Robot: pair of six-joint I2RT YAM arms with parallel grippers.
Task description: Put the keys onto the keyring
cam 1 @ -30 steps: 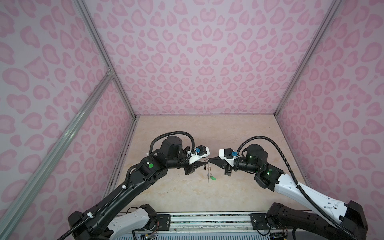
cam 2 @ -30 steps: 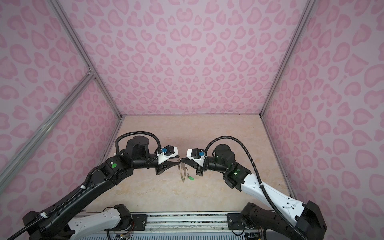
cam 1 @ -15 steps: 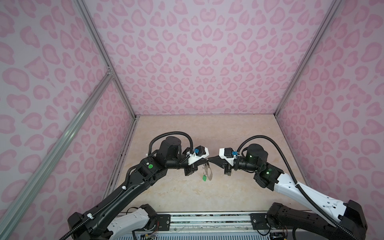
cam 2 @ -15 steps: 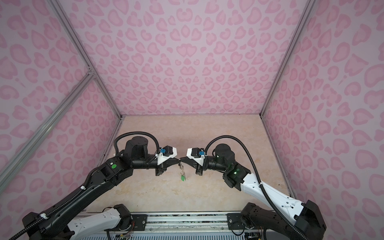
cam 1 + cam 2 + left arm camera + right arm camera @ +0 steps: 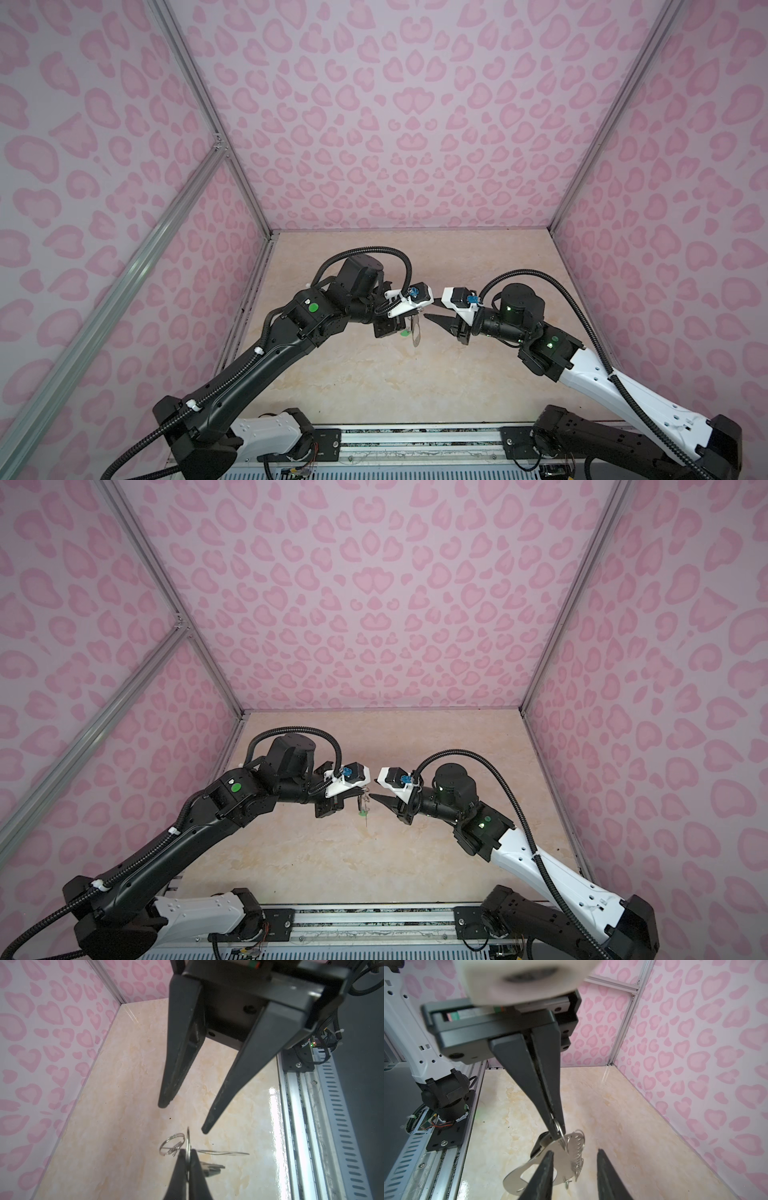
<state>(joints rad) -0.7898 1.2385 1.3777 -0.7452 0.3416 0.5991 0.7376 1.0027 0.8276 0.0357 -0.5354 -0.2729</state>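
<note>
The keyring [image 5: 562,1159], a flat grey plate with an oval cutout and small wire rings [image 5: 579,1165] along one edge, hangs in the air above the table. My left gripper [image 5: 188,1152] is shut on a wire ring at the keyring's top edge [image 5: 558,1126]. A black tag [image 5: 538,1146] shows behind the plate. In both top views a green tag [image 5: 404,333] [image 5: 363,811] hangs beside the keyring [image 5: 415,334] [image 5: 365,812] under the left gripper [image 5: 410,319]. My right gripper [image 5: 575,1151] [image 5: 430,312] stands open just beside the plate, touching nothing. The key blades are too small to make out.
The beige marble table [image 5: 415,374] lies below both arms. Pink patterned walls [image 5: 395,124] close it in on three sides. A metal rail [image 5: 415,440] with the arm bases runs along the front edge.
My right gripper has opened and let go of the keyring. The left gripper shut on its wire ring, and the keyring now hangs from it alone, swung towards the left.
</note>
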